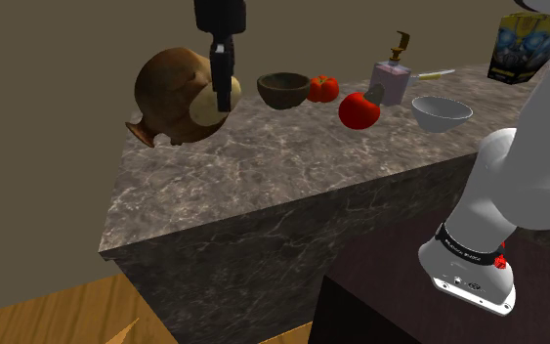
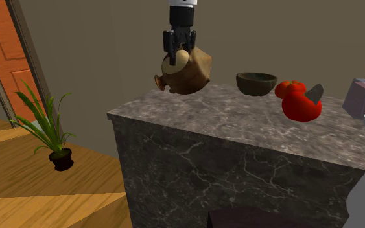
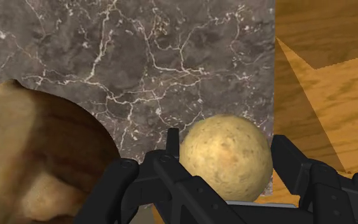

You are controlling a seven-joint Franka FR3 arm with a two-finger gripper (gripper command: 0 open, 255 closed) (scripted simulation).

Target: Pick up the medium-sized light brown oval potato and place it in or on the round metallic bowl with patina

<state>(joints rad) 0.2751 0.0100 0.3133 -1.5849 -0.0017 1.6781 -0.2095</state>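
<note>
Shoulder view: grips the pale tan potato (image 1: 204, 107) in the black gripper (image 1: 222, 96), in front of a brown jug (image 1: 170, 98) and up off the marble counter (image 1: 263, 186); finds the dark round bowl (image 1: 283, 90) at three o'clock of it, well apart.

Second exterior view: shows that clasp from the side, bowl (image 2: 257, 83) likewise near three o'clock.

Wrist view: pinches the round, mottled body across its middle, both fingers (image 3: 171, 149) touching.

Probably firm, fairly light, slightly rough, not fragile; round enough to roll out, so best clamped across the widest part and lowered gently.
</note>
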